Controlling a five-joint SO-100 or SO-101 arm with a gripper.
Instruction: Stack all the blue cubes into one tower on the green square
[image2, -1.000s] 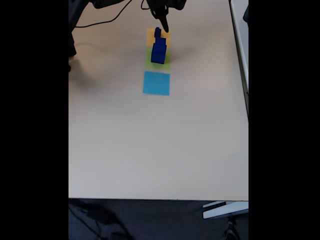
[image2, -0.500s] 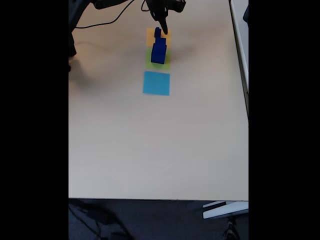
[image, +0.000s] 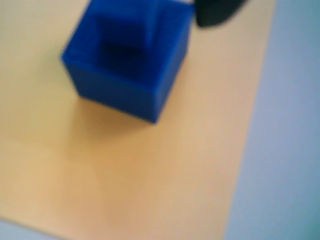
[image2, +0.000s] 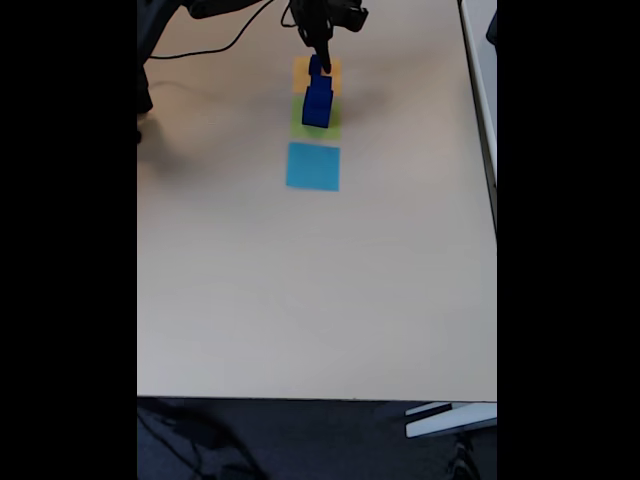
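Where jaws hang, lone cube beneath.

Table: a pale beige table (image2: 300, 300) with a smooth matt top, running from the near edge to the far end of the fixed view.
Right side: a light grey strip (image2: 480, 90) runs alongside the table's right edge.
Floor: dark grey floor (image2: 300, 440) beyond the near edge of the table.
Near right: a whitish bar (image2: 448, 418) lies on the floor.
Cable: a black cable (image2: 215, 42) trails across the far left of the table.
Light: soft and even, with faint shadows at the far left.
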